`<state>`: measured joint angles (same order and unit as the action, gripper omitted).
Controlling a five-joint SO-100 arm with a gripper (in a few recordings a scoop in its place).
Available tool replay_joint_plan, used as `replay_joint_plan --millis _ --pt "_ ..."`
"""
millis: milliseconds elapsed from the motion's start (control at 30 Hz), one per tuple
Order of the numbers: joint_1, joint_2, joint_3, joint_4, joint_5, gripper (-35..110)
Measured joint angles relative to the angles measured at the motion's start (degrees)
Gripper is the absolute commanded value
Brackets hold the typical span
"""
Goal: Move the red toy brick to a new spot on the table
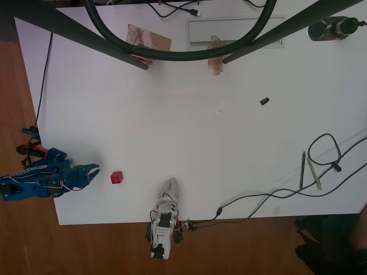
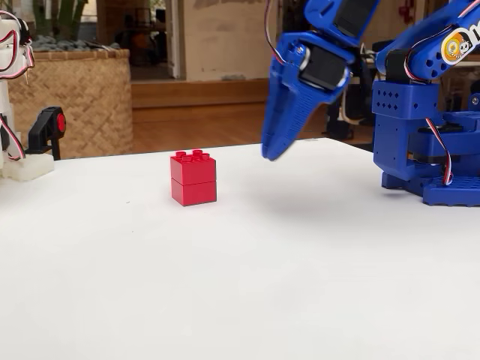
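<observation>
Jaws (image 2: 279, 146) nearly closed, empty, tips above worktop (image 2: 247, 285); red toy brick (image 2: 193, 178) just ahead, untouched.

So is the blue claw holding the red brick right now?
Blue gripper: not holding anything; the fingers look together. The red toy brick sits apart from it on the table.
</observation>
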<state>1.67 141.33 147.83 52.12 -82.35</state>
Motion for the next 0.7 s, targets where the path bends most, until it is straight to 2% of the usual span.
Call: replay_joint_plan --millis 233,500,700 --pt "6.15 -15.03 -11.34 -7.29 -9.58 23" --pt "13.27 -22.59 -9.93 -26.54 -21.36 29" --pt "15.12 -23.12 -6.06 -30.67 -25.84 30"
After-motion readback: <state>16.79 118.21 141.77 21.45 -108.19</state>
